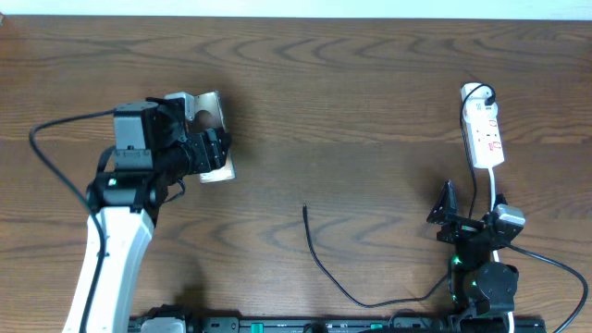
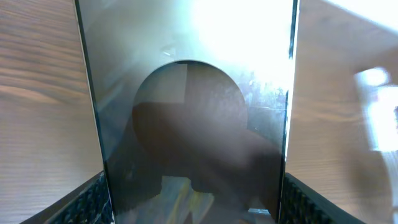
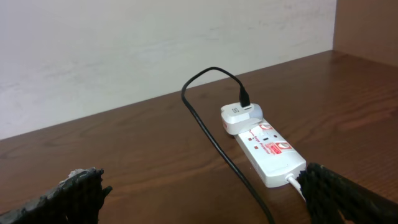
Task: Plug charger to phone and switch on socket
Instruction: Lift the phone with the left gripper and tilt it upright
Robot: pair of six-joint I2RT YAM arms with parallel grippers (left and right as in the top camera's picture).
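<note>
Dark brown wood-grain table; plain off-white wall behind far edge.

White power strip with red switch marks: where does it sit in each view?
Overhead: white power strip at far right, upper half.
Left wrist: blurred white shape at right edge, possibly it; cannot tell.
Right wrist: right of centre, running toward lower right.
Shared landmark: thin black cable leaving its plug end, overhead and right wrist.

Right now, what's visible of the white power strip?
White elongated plastic power strip lies flat on the brown wooden table, far right side. Red switch marks on top; on or off unreadable. A white adapter block sits in its far end, thin black cable looping out of it. White cord leaves the near end.
</note>
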